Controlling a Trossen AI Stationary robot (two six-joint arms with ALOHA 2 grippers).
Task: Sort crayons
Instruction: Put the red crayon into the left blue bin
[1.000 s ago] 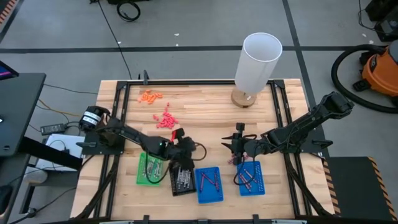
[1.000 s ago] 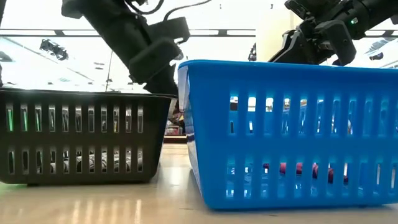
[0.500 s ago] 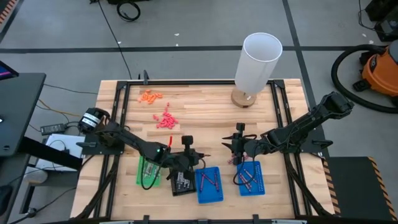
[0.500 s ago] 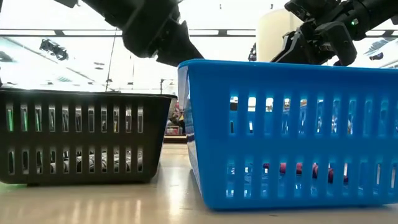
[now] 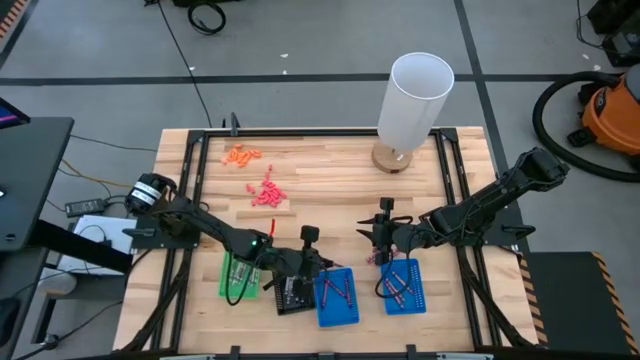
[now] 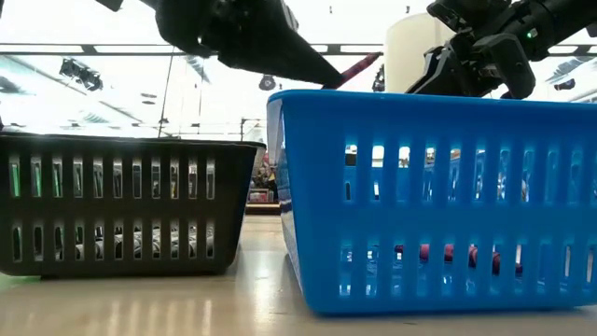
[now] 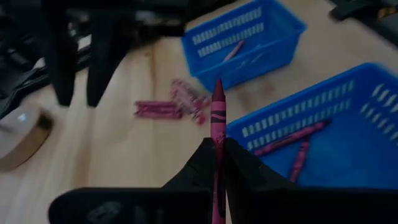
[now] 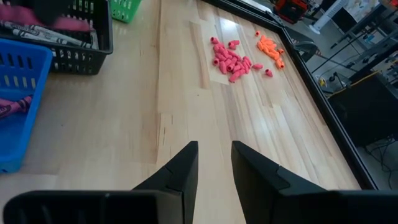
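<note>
Nearest to the low camera, the blue tray (image 6: pixel 438 201) was seen at 3 o'clock and the black tray (image 6: pixel 126 205) at 9 o'clock, both on the wooden table (image 5: pixel 330 180). Maroon crayons (image 5: pixel 337 292) were lying in this blue tray, and silvery ones in the black tray.

Above the far rim of that blue tray the left gripper (image 7: pixel 218 144) was held, its 2 fingers pressed together on 1 maroon crayon (image 7: pixel 217 118). The crayon was gripped at its lower half, and its tip pointed forward, away from the wrist. It was judged to be light and stiff, but brittle and a little waxy, so a hold near the middle, across the paper wrapper, seemed the safest place; a hard squeeze near the tip could break it.

Farther on, toward 3 o'clock in the high view, the second blue tray (image 5: pixel 404 285) held more maroon crayons. Just behind it the right gripper (image 8: pixel 214 163) was waiting over bare wood, its fingers a little apart and nothing between them.

Toward 11 o'clock, small pink pieces (image 5: pixel 266 192) and orange pieces (image 5: pixel 242 154) were scattered. The green tray (image 5: pixel 232 276) stood at 8 o'clock, and a white cylinder (image 5: pixel 413 100) at 1 o'clock.
</note>
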